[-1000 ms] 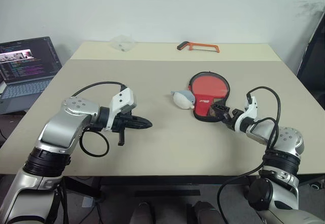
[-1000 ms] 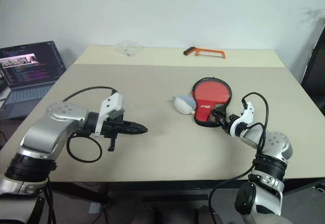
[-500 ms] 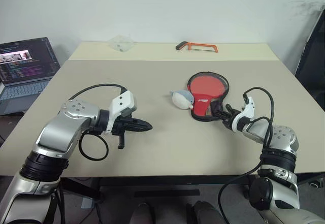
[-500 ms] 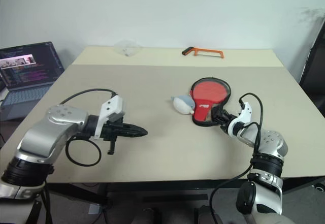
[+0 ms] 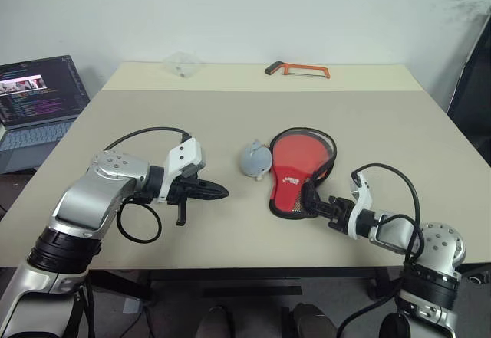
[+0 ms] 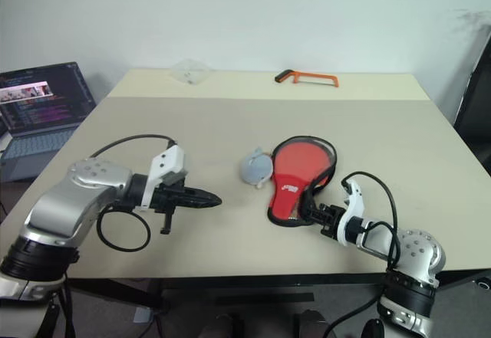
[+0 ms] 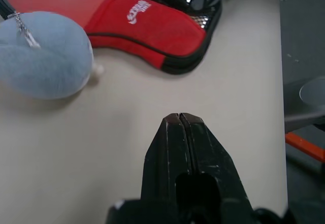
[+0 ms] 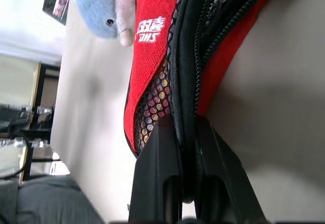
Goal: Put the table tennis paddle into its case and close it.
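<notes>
The case (image 5: 288,191) lies open on the table, red lining and white logo up, with a black zipper rim. Its narrow end points toward me. A round, lighter red face (image 5: 301,151) fills its wide end. That may be the table tennis paddle, but I cannot tell it from the lining, and no handle shows. My right gripper (image 5: 310,200) is shut on the black rim and mesh at the narrow end; the right wrist view shows the zipper edge pinched in the gripper (image 8: 184,122). My left gripper (image 5: 222,191) is shut and holds nothing, hovering left of the case.
A blue plush toy (image 5: 255,159) lies against the case's left side. An orange hacksaw (image 5: 298,69) and a clear plastic piece (image 5: 182,63) sit at the table's far edge. An open laptop (image 5: 38,93) stands off the left side.
My right gripper has shut on the narrow end of the case and dragged it toward me and to the left. The blue plush toy slid along with it. The left arm stayed still.
</notes>
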